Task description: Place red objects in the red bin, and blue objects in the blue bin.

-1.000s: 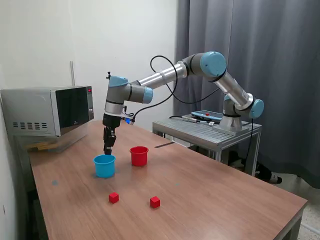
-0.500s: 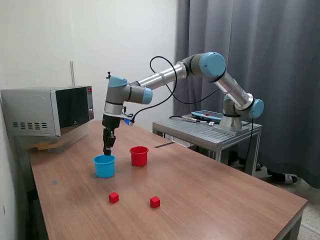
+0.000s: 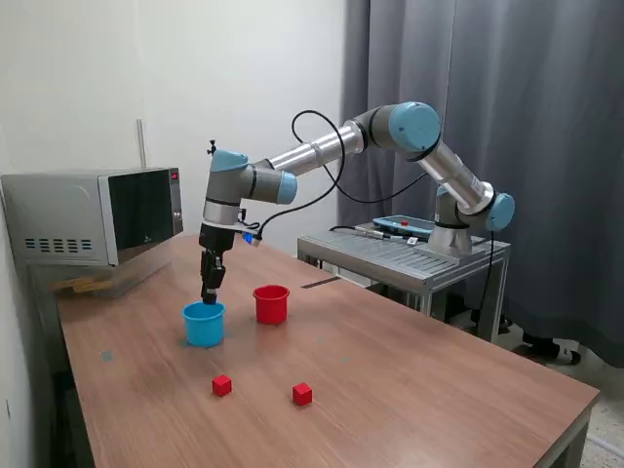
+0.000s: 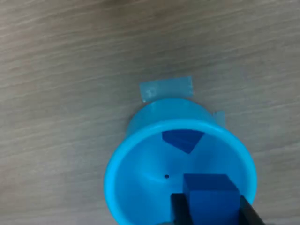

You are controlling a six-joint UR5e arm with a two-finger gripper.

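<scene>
A: The gripper (image 4: 211, 211) is clamping a blue cube (image 4: 209, 196) just above the mouth of the blue cup (image 4: 136, 154); another blue cube (image 4: 183, 138) is already lying inside.

B: What is worrying you?

A: The held cube is sitting toward one side of the rim rather than over the middle; if it is let go there, it is risking clipping the rim, bouncing onto the table (image 3: 409, 380), or tipping the light cup.

B: And the red cubes (image 3: 222, 385)?

A: Both are waiting on the table, well apart from the red cup (image 3: 271, 304).
</scene>
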